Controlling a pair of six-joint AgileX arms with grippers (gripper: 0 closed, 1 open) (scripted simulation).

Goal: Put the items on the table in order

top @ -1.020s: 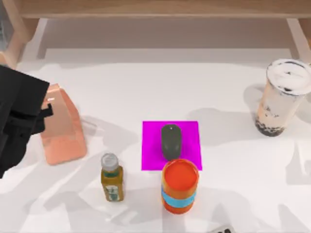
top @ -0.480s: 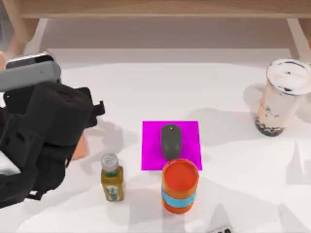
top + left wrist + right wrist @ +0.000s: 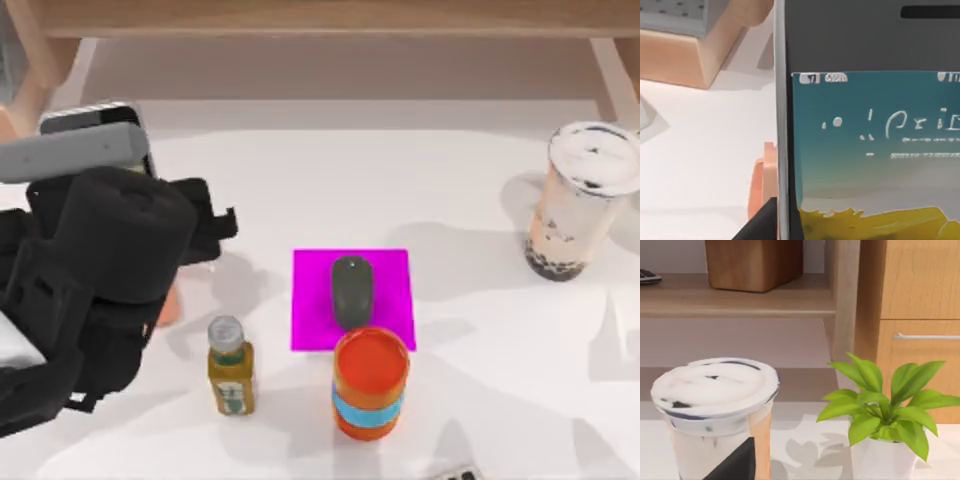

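Top view, left arm: black bulk over the counter's [image 3: 300,170] left side, carrying a phone [image 3: 85,150] raised edge-on at its far end.
Top view, left tool [image 3: 120,185]: closed around the phone; fingers themselves hidden under the arm's body.
Top view, mouse [image 3: 351,291]: dark grey, lying on a magenta pad [image 3: 310,300] near the counter's middle.
Top view, orange can [image 3: 371,383]: upright with a blue band, just in front of the pad's near edge and overlapping it from above.
Top view, bottle [image 3: 230,366]: small, amber, grey cap, upright left of the can, near the arm.
Top view, milk-tea cup [image 3: 583,199]: upright at the counter's right side, white lid, dark pearls at the bottom, well apart from the mouse.
Top view, peach-coloured object [image 3: 168,303]: mostly hidden beneath the left arm, only an edge visible.
Top view, shelf [image 3: 330,18]: light wood, along the far edge.

Left wrist view, phone [image 3: 865,130]: very close, silver edge, teal screen with white marks and yellow at one end.
Left wrist view, surroundings: white counter [image 3: 695,145] behind, a wooden shelf leg [image 3: 695,50], a strip of the peach object [image 3: 765,185] beside the phone's edge.

Right wrist view, cup [image 3: 717,410]: close ahead, white lid on top, a dark part of the right tool [image 3: 735,465] in front of its side.
Right wrist view, right tool state: cannot tell how far open.
Right wrist view, plant [image 3: 880,410]: green leaves in a white pot, beside the cup.
Right wrist view, background: wooden shelf [image 3: 735,300] and a drawer front [image 3: 920,285] with a metal handle.
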